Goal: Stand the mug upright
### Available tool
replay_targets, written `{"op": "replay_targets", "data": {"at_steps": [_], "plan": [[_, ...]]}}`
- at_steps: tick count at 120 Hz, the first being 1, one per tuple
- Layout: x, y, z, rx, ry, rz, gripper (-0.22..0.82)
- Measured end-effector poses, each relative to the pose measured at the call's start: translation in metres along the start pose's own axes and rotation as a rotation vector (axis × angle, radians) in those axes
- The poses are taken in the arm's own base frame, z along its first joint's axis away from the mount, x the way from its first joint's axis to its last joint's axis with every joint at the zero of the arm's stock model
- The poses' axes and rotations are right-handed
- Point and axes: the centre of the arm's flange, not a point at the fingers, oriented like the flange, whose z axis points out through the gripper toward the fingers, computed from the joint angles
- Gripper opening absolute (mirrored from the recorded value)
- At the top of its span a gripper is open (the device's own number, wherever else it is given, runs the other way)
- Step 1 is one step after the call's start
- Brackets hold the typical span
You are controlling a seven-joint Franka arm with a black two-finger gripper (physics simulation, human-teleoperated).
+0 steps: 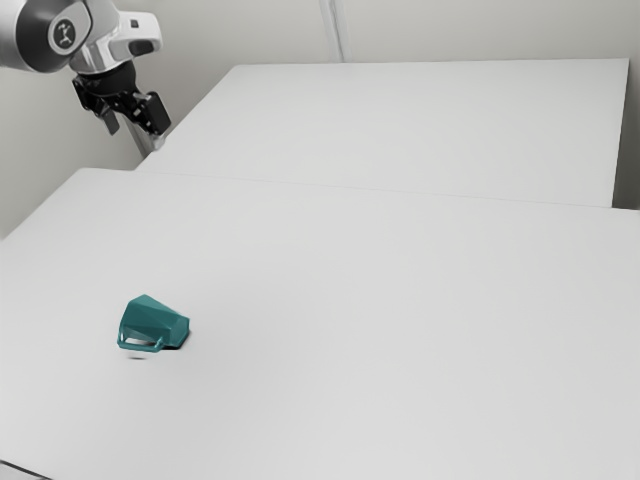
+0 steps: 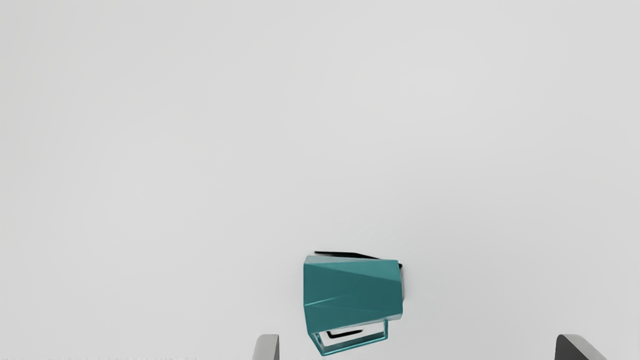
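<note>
Mug: teal mug [image 1: 154,322], on its side on the table [image 1: 400,330], toward the table's edge at the exterior view's left; not upright.
Wide end: faces the exterior view's left; likely the mouth, though I can't see into it.
Narrow end: faces the exterior view's right; likely the base.
Handle: handle [image 2: 356,345] sticks out sideways from the body, toward the table's near side in the exterior view.
Arm: comes in from the exterior view's upper left, high over the table's far side.
Gripper: gripper [image 1: 134,136] well above the table, clear of the mug; fingers spread wide, nothing pinched.
Line-up: in the wrist view the mug sits off-centre, closer to one finger's side; its long axis runs roughly from finger to finger.
Step in hand: reads as the approach to the mug; righting it is still to do.
Next move: come down toward the table and centre on the mug, probably with a hand turn so the fingers close across the body, not end to end.
After that: grip, raise a little off the table, tip the narrow end down, set down, let go.
Watch for: faceted tapered sides may slip; handle may catch a finger; a loose grip could roll it along the table.
</note>
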Motion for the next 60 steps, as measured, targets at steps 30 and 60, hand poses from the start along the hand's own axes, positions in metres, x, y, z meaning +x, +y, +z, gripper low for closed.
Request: {"op": "replay_targets", "data": {"at_steps": [30,60], "plan": [[-0.004,-0.008,0.012,-0.002,-0.025,-0.023,0.60],[-0.030,-0.087,0.071,-0.097,-0.129,-0.214,0.60]]}}
